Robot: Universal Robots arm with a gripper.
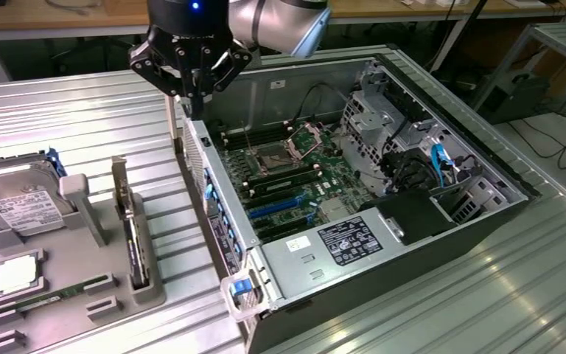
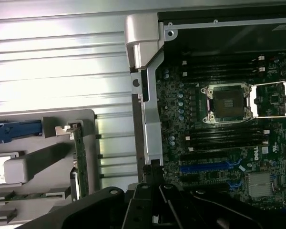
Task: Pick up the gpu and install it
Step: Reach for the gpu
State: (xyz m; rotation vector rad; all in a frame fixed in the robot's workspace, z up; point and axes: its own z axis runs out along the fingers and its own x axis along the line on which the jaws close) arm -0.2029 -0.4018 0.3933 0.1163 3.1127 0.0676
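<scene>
Claw state: fingers pinched together, nothing between them. It hangs over the rear wall of the open computer case, at the corner nearest the exterior view's left. In the wrist view the claw sits right above that wall's edge.

The gpu is not in my grip. It stands on its long edge in a slot of the grey holder on the desk, just beside the case. I judge the upright slot is there to leave the card's top edge free for a pinch. The wrist view shows the same gpu upright in its slot.

The case lies on its side with the panel off, so the motherboard and its blue slots face up, presumably for straight-down insertion.

Also in the holder: hard drive, memory stick.
</scene>
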